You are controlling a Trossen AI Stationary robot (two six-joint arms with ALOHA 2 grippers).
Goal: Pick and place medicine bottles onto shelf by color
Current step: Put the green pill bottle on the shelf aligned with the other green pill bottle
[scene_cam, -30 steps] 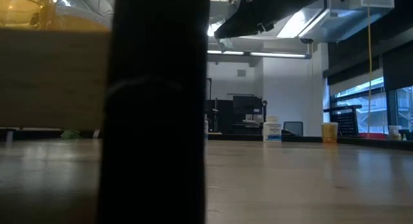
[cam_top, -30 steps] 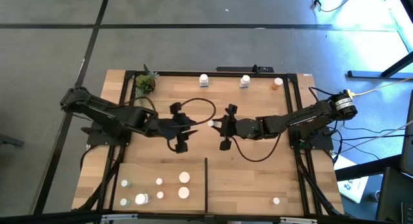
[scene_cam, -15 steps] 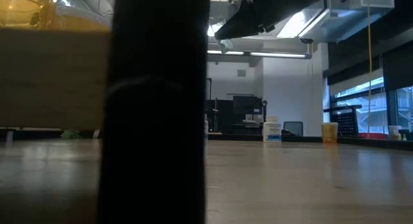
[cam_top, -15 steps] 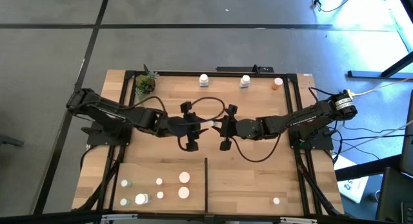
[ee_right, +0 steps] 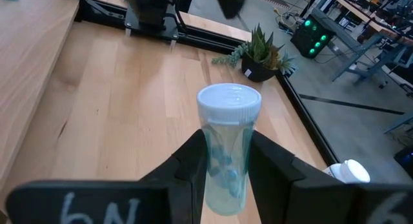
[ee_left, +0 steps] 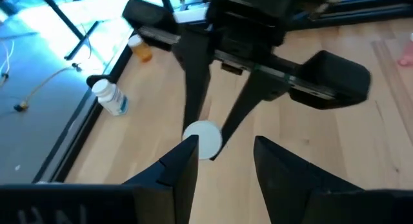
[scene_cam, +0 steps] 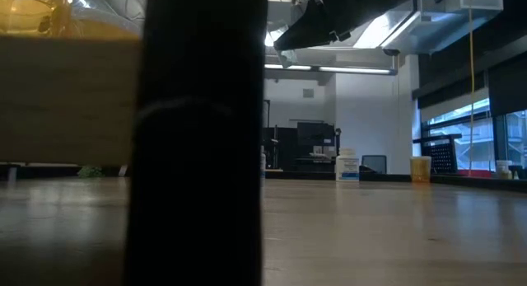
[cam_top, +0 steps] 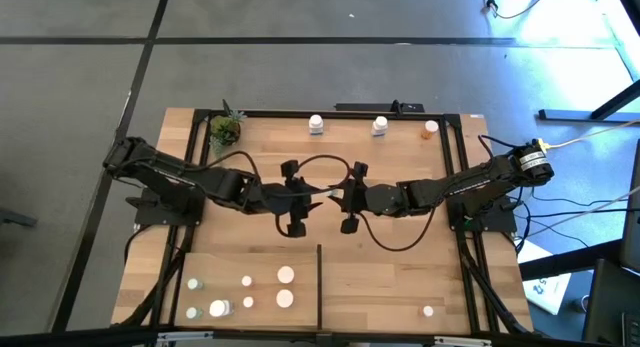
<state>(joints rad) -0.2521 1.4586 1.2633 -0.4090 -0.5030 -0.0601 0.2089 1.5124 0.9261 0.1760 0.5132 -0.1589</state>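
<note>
My right gripper (cam_top: 334,194) hovers over the middle of the shelf (cam_top: 400,272) and is shut on a clear medicine bottle (ee_right: 227,130) that has a white cap and blue-green contents. The bottle's cap end points toward the table's left. My left gripper (ee_left: 226,148) faces it from the left. It is open, with its fingertips just short of the cap (ee_left: 203,138); whether one tip touches the cap I cannot tell. Several more medicine bottles stand on the shelf: two white (cam_top: 316,124) and one orange (cam_top: 430,130) along the far edge, the others near the front. My right gripper pinches the bottle's clear body (ee_right: 226,175) between its two fingers, below the cap. The fingers come about level from the table's right and lie along the bottle. The bottle sticks out past the fingertips with its cap (ee_right: 229,102) leading, lifted clear of the shelf.
A small potted plant (cam_top: 226,130) stands at the far left corner. A thin black divider strip (cam_top: 319,282) runs in from the near edge, with most of the front bottles (cam_top: 286,275) to its left and one (cam_top: 428,310) to its right. In the low view a dark post (scene_cam: 202,138) blocks much of the sight.
My left gripper has gone toward the table's right and sunk a little, closing in on the bottle held by my right gripper; then it has kept still. My right gripper and the bottle have stayed where they were.
</note>
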